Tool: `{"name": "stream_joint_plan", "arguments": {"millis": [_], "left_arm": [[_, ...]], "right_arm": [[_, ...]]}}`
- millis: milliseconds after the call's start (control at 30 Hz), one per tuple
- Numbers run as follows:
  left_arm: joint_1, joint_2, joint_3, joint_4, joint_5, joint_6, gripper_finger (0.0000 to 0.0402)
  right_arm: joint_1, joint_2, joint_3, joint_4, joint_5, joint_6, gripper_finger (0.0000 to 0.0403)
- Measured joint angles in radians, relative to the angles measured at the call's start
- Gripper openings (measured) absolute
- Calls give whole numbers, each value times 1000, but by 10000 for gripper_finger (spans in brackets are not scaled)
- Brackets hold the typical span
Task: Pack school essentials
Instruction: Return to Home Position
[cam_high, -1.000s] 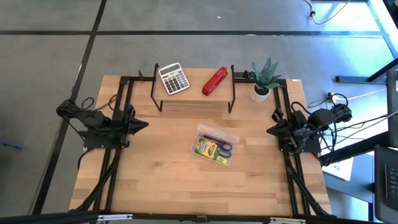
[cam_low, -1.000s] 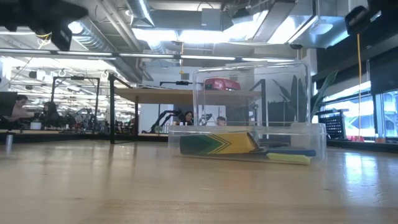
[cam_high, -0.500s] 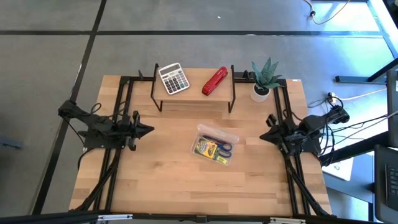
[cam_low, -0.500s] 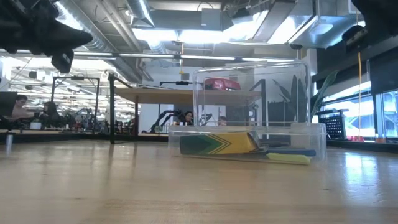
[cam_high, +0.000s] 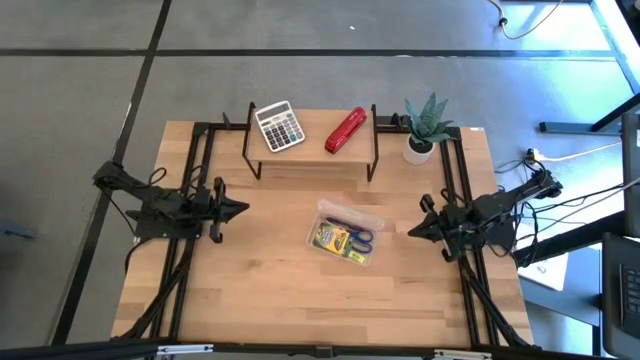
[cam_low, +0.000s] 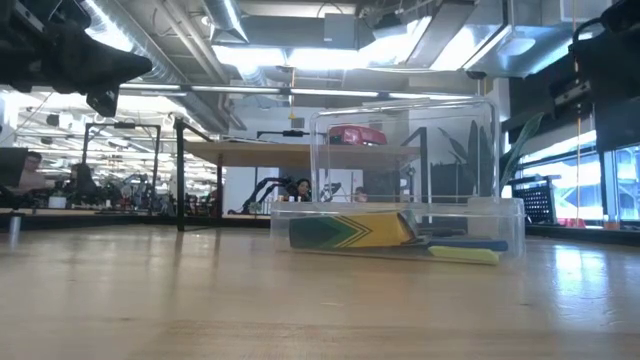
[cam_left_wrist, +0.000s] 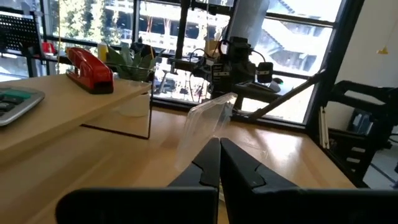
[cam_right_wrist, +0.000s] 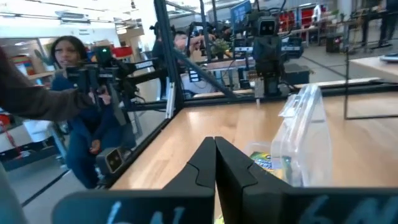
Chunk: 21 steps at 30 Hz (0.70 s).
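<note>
A clear plastic case (cam_high: 345, 232) sits on the middle of the table, its lid (cam_low: 405, 150) standing up. Inside lie a yellow-green printed box (cam_high: 335, 243) and blue-handled scissors (cam_high: 360, 238); the low view shows both on the case's floor (cam_low: 350, 232). My left gripper (cam_high: 243, 209) hovers shut at the table's left side, pointing level toward the case. My right gripper (cam_high: 411, 231) hovers shut at the right side, also pointing at the case. Each wrist view shows its shut fingers (cam_left_wrist: 219, 152) (cam_right_wrist: 215, 149) with nothing between them.
A raised shelf at the far edge carries a grey calculator (cam_high: 279, 126) and a red stapler (cam_high: 346, 130). A potted plant (cam_high: 424, 126) stands at the far right. Black frame rails (cam_high: 195, 190) run along both sides. A person in blue (cam_right_wrist: 81, 118) sits beyond the table.
Both arms have come down toward the table with fingers shut. The right gripper's tip has also moved a little toward the near edge and the case. The case and its contents have not moved.
</note>
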Motion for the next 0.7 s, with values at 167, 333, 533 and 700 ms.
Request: {"name": "stream_joint_plan", "arguments": {"millis": [167,333,533,700], "left_arm": [[0,0,0,0,0,37,0],[0,0,0,0,0,43,0],[0,0,0,-1,0,43,0],[0,0,0,-1,1,43,0]], "right_arm": [[-1,0,0,7,74,-20,18],[0,0,0,10,89,-26,22],[0,0,1,10,89,-22,17],[0,0,1,10,89,-19,16]]}}
